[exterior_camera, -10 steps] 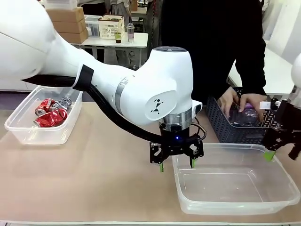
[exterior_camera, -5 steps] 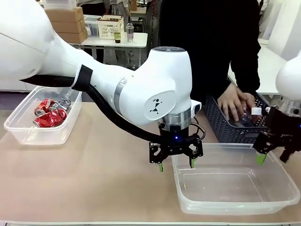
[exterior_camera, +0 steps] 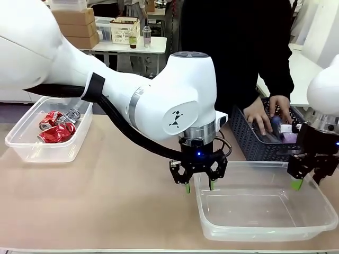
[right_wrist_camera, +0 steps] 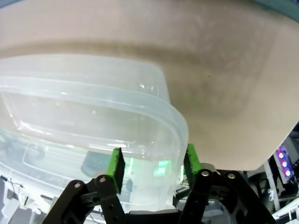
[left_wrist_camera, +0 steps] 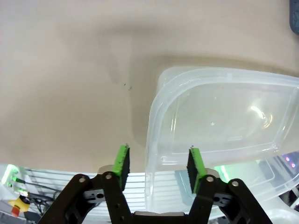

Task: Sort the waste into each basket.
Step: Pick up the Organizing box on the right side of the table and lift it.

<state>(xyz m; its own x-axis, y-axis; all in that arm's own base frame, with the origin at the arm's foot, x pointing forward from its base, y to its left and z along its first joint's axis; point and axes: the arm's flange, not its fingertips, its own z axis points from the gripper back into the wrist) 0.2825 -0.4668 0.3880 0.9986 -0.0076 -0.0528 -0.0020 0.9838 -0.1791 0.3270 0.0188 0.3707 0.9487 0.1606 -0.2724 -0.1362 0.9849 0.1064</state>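
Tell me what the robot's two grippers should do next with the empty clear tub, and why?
Probably shut both on the rim of the tub. The left gripper and the right gripper each stand open astride that rim, at opposite ends, so pinching it would likely give a hold on the tub.

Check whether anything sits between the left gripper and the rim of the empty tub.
Nothing visible does. The left gripper is open and straddles the rim of the clear tub, with one finger outside the wall and one inside, neither pad touching it.
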